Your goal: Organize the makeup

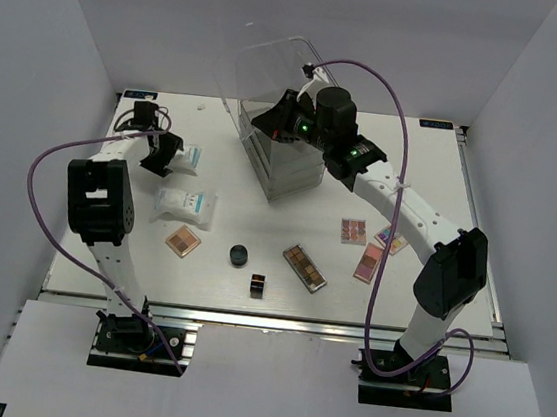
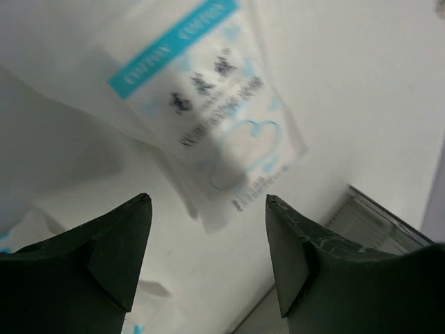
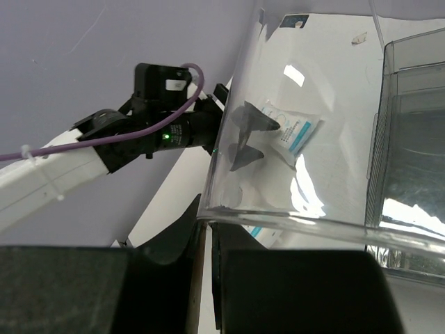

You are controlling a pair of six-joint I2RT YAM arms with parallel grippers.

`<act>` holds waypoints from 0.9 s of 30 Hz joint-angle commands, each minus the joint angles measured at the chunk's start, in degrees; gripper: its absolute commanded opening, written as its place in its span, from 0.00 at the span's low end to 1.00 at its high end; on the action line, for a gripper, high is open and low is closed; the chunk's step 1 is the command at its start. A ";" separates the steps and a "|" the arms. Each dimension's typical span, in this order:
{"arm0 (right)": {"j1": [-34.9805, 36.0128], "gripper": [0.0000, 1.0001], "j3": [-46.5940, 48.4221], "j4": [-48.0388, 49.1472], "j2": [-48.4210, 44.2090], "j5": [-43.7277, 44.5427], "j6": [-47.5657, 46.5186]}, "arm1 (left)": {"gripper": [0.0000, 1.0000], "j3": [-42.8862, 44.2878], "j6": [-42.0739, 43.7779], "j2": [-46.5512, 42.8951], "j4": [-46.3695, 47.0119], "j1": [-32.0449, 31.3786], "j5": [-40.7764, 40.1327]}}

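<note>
White packets (image 1: 185, 205) lie flat at nine o'clock. Brown palettes (image 1: 305, 268), black jar (image 1: 240, 255) and dark cube (image 1: 258, 285) sit near six; pink palettes (image 1: 353, 231) cluster at four.

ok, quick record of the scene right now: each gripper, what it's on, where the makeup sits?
left gripper: open, over a white packet, not gripping it
right gripper: shut on the clear panel above the drawer box
second packet: flat on the table, nearer the arm bases
centre, loose: brown palette, black jar, dark cube, long palette
right side: pink palette plus two more palettes beside it
makeup inside box: cannot tell
</note>
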 commanded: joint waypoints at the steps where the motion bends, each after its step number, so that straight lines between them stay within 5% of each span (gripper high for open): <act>1: 0.01 0.02 0.63 7.53 -3.87 -1.28 0.37 | 0.76 4.09 -3.58 1.06 -9.32 0.09 -6.66; 6: -0.17 0.03 1.16 7.61 -3.78 -1.37 0.55 | 0.72 2.07 -5.53 2.99 -4.75 0.09 -7.99; 13: -0.52 0.02 0.81 7.35 -4.13 -1.54 0.64 | 0.28 -2.05 -6.84 2.74 0.87 0.17 -8.34; 20: -0.52 0.02 0.46 7.70 -4.40 -2.16 0.99 | 0.00 -8.03 -6.23 -1.92 8.06 0.09 -7.21; 27: -0.87 0.02 0.02 8.05 -5.10 -2.51 1.16 | 0.00 -18.40 -7.02 -13.59 26.52 0.09 7.89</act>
